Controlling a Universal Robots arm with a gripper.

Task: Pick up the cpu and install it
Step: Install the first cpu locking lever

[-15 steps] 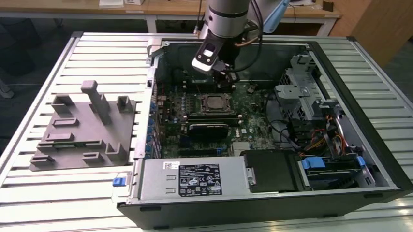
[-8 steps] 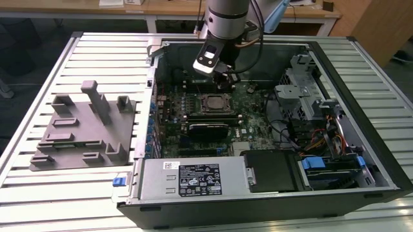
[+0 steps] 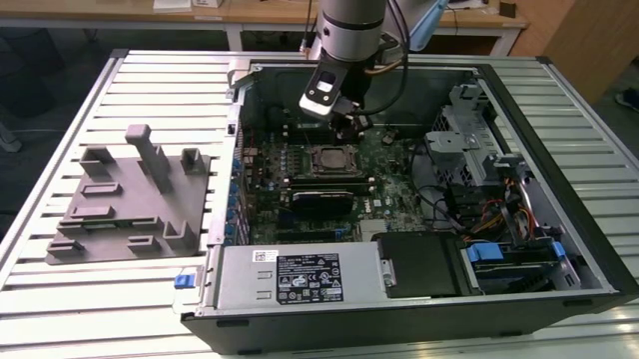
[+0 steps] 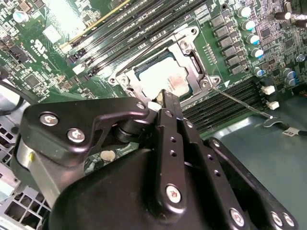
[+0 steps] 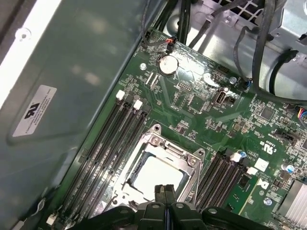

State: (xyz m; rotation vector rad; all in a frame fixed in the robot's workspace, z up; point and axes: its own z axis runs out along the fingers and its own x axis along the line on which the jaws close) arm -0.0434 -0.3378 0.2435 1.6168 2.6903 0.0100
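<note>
Clenched black tool (image 5: 165, 191) hovers directly above the shiny silver-grey square cpu (image 5: 157, 173), which is seated flat within the metal-framed motherboard socket (image 5: 154, 142); nothing grasped.

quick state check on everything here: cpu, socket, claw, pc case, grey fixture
cpu: lying flat in the motherboard socket, nothing gripping it
socket: metal frame around the cpu, chip's top exposed
claw: shut, empty, fingertips together just over the cpu's edge
pc case: lying on its side, side panel off, inside exposed
grey fixture block: on the table beside the case, holding a memory stick
</note>
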